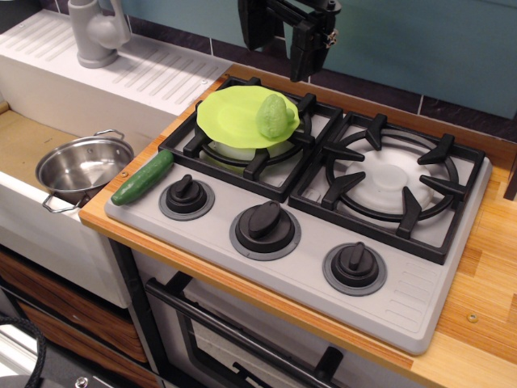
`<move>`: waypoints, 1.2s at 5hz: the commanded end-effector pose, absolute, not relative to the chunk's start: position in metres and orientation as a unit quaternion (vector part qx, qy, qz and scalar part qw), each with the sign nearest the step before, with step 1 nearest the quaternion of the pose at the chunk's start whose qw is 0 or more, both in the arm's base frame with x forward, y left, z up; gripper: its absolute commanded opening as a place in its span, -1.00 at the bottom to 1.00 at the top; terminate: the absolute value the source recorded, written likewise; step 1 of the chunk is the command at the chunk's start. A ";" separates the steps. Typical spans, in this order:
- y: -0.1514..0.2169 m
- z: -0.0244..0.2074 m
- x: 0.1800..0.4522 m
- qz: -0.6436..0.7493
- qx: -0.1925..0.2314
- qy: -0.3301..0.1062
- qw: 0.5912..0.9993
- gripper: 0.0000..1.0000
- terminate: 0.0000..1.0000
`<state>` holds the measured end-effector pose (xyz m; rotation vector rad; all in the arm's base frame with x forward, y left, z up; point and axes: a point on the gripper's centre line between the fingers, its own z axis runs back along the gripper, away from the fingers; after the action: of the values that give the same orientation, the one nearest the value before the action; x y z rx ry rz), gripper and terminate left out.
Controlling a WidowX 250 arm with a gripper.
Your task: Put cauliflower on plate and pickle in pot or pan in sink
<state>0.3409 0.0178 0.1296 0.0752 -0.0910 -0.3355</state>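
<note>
One pot [83,166] sits in the tan basin of the sink [24,141] at the far left of my view, steel and shiny, with nothing in it that I can see. Behind it the grey tap [95,31] stands on the ribbed drainboard [153,71]. Moving right, I see the pickle [143,177] lying on the grey stove top [266,267] at its left corner, just beside the wooden counter edge and near the leftmost knob [186,195]. Further right, the lime plate [230,113] rests on the left burner grate [250,153], and the cauliflower [276,116] lies on the plate's right side. Above it my gripper [277,40] hangs clear of everything, its two black fingers spread apart with nothing between them. The right burner [393,179] is bare.
</note>
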 end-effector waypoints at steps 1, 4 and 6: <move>0.029 0.161 0.331 -0.144 0.088 -0.127 0.977 1.00 -1.00; 0.075 0.141 0.307 -0.125 0.091 -0.173 0.973 1.00 -1.00; 0.100 0.120 0.290 -0.087 0.086 -0.174 0.977 1.00 -1.00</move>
<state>0.2832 0.1010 0.0960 0.1407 -0.2803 -0.1739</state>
